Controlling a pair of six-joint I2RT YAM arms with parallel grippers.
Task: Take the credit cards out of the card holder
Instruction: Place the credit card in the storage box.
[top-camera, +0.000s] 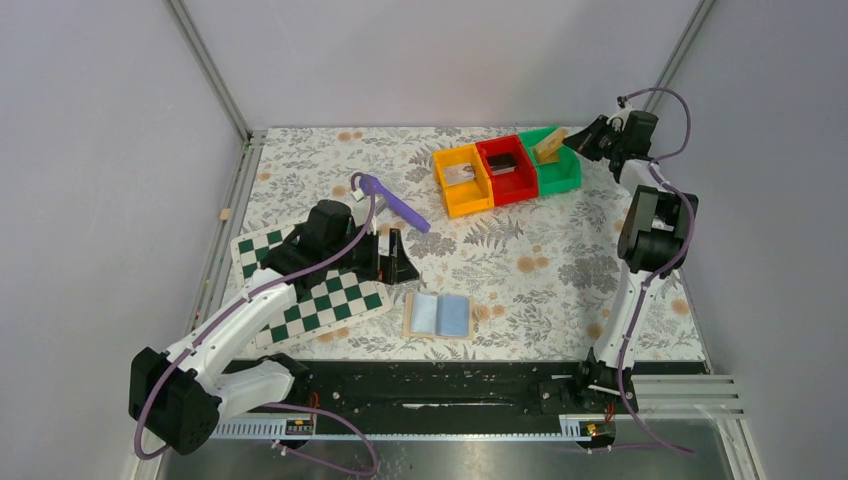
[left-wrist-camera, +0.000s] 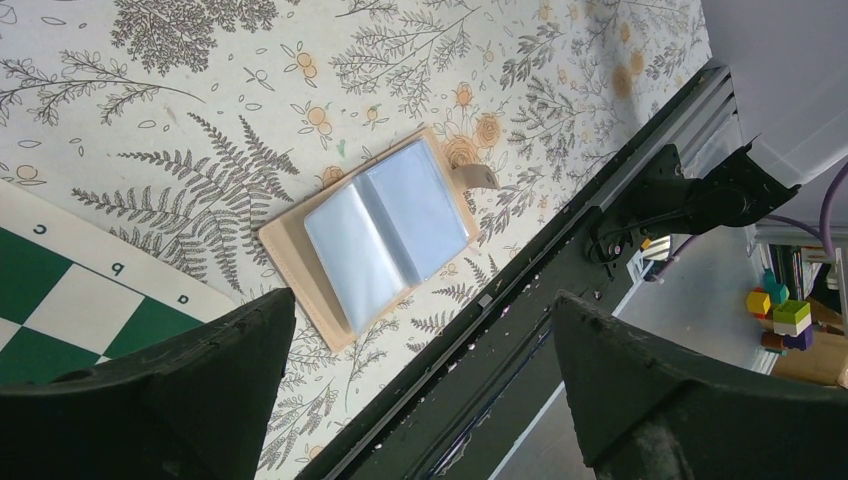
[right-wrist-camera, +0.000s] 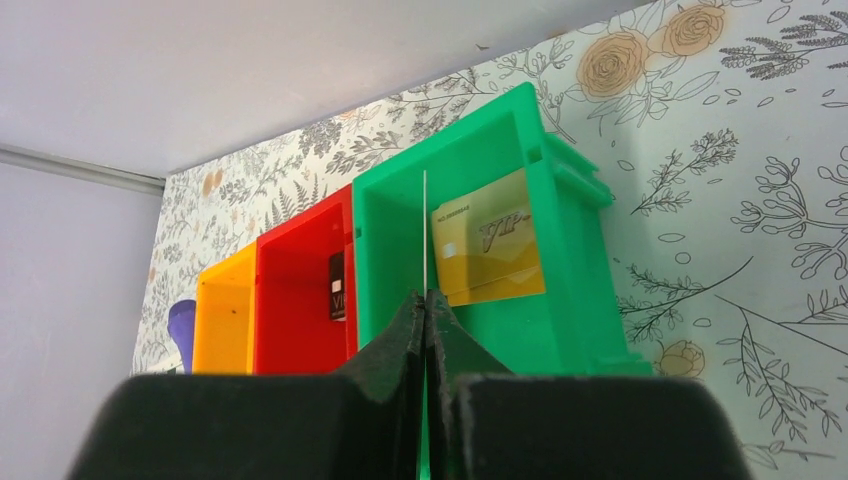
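Observation:
The card holder (top-camera: 438, 315) (left-wrist-camera: 385, 225) lies open and flat on the floral table, its two pale blue panels facing up. Just to its left, over the checkered board's right edge, hovers my left gripper (top-camera: 388, 262) (left-wrist-camera: 422, 296), open and empty. At the far right, my right gripper (top-camera: 574, 143) (right-wrist-camera: 427, 293) is shut on a thin card (right-wrist-camera: 425, 230), seen edge-on, over the green bin (top-camera: 562, 180) (right-wrist-camera: 400, 250). A gold credit card (right-wrist-camera: 490, 250) leans inside that bin. A dark card (right-wrist-camera: 337, 285) sits in the red bin (top-camera: 508, 172).
A yellow bin (top-camera: 462, 185) stands left of the red one with a silvery card in it. The green-and-white checkered board (top-camera: 300, 300) lies under the left arm. A purple tool (top-camera: 395, 203) lies behind it. The black rail (left-wrist-camera: 560, 270) runs along the table's near edge.

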